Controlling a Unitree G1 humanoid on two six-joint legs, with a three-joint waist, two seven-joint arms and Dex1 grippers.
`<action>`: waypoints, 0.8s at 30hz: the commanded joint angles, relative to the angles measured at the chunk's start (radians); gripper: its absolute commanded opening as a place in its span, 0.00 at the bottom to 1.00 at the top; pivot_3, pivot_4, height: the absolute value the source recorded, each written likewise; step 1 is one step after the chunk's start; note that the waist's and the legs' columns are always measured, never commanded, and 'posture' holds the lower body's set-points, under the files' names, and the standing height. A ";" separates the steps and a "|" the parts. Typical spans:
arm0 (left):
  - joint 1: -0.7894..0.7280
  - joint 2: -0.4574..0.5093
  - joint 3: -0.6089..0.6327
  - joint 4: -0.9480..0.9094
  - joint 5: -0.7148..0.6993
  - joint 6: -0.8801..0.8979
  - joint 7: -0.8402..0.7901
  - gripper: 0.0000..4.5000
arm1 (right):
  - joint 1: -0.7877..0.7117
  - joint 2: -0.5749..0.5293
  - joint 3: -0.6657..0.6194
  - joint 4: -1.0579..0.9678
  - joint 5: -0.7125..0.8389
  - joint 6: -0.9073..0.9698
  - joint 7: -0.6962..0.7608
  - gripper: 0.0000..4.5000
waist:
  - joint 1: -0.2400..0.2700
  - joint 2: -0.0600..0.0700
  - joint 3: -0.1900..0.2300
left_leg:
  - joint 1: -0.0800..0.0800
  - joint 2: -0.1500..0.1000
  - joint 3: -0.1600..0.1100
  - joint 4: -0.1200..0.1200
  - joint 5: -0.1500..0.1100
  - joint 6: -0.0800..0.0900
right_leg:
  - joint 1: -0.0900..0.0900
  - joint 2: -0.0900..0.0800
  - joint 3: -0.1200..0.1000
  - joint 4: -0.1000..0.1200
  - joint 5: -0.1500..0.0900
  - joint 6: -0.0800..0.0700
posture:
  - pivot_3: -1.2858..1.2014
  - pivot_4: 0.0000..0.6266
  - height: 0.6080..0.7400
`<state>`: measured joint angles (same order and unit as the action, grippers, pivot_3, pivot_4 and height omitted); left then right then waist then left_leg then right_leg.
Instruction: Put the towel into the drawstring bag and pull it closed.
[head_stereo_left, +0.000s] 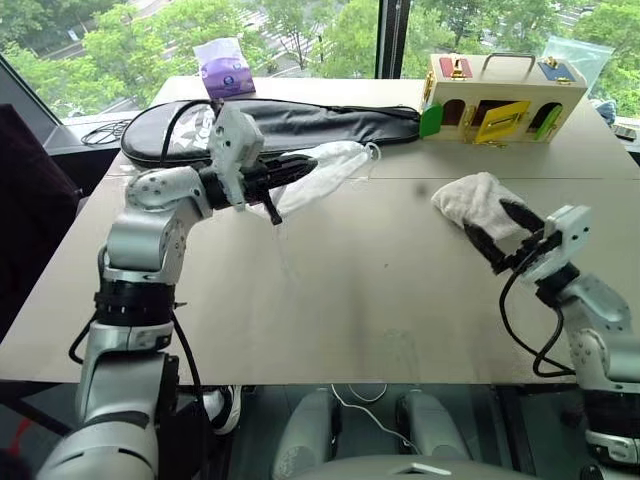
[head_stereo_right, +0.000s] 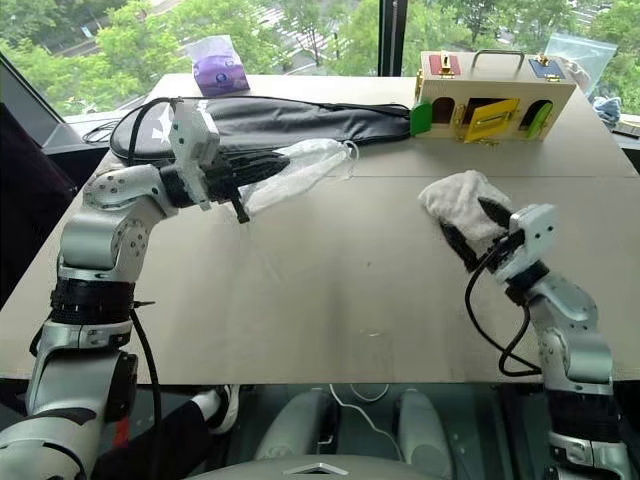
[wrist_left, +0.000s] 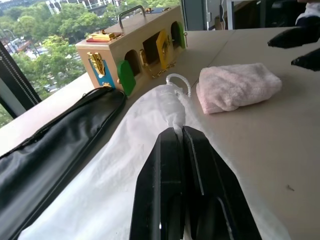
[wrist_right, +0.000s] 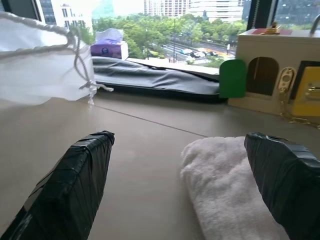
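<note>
The left gripper (head_stereo_left: 290, 168) has its fingers pressed together on the bag (head_stereo_left: 325, 172), held up off the table (head_stereo_left: 340, 290). The right gripper (head_stereo_left: 505, 235) has its fingers spread wide by the towel (head_stereo_left: 478, 200), which lies on the table at their 11 o'clock. Green trees (head_stereo_left: 150, 40) fill the window behind.

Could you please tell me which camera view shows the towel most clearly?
The left wrist view: the whole towel lies unobstructed on the table. In both eye views, the open right gripper straddles and partly covers it. The right wrist view catches just one corner between the fingers.
</note>
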<state>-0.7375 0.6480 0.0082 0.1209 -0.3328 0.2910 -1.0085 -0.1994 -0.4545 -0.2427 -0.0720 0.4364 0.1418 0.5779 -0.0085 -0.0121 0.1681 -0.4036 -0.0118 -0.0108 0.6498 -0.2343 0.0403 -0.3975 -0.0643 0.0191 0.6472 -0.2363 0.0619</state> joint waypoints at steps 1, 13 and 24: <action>-0.061 -0.006 0.004 0.013 0.035 -0.040 0.030 0.01 | -0.046 -0.072 0.026 0.032 -0.113 -0.040 -0.003 1.00 | -0.001 0.000 0.000 | -0.001 0.000 0.000 0.000 0.000 0.000 | 0.000 0.000 0.000 0.000 0.000 0.000 | 0.52 0.24 1.00; -0.068 -0.045 0.020 0.014 0.075 -0.028 0.131 0.01 | -0.274 -0.139 0.341 0.399 -0.533 -0.125 -0.036 1.00 | -0.010 -0.001 0.000 | -0.013 -0.001 0.001 0.005 0.000 0.000 | -0.015 0.000 0.002 0.010 0.000 0.001 | 0.52 0.24 1.00; -0.037 -0.030 0.035 -0.003 0.064 -0.019 0.150 0.01 | -0.488 -0.164 0.449 0.751 -0.825 -0.252 -0.318 1.00 | -0.011 -0.001 0.000 | -0.011 -0.002 0.002 0.009 0.000 0.000 | -0.014 0.000 0.003 0.014 0.000 0.001 | 0.52 0.24 1.00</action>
<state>-0.7753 0.6041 0.0125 0.1650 -0.2599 0.2776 -0.8670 -0.6699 -0.5875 0.2022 0.6217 -0.3428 -0.1228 0.3073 -0.0193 -0.0132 0.1684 -0.4146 -0.0135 -0.0092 0.6587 -0.2339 0.0403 -0.4115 -0.0644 0.0219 0.6614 -0.2364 0.0627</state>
